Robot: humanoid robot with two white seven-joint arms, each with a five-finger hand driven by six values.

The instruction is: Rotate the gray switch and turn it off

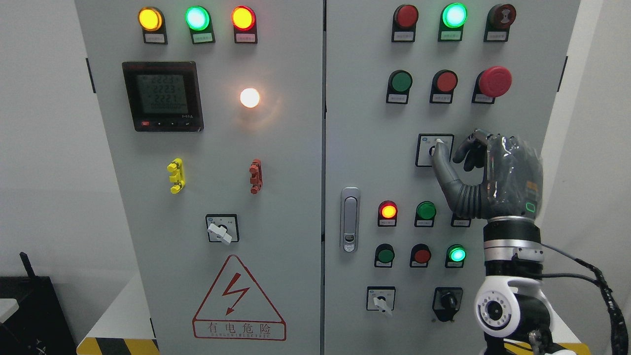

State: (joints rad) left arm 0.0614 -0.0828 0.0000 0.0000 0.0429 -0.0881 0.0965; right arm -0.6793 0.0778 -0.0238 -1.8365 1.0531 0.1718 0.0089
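While the control cabinet (pixel 276 197) glowed with its indicator lamps, the robot's right hand (pixel 485 170) stood raised against the right-hand door, its arm coming up from the lower right corner. Its thumb (pixel 446 167) reached left and lay on the gray switch (pixel 435 149), a rotary selector on a square plate below the row with the red mushroom button (pixel 494 81). The other fingers (pixel 468 150) curled loosely just right of the plate; I could not tell whether they touched the knob, so the hand looked half closed, pinching at the switch rather than firmly gripping it. On the left door, the digital meter (pixel 162 96) showed lit digits and a white lamp (pixel 250 97) shone beside it.
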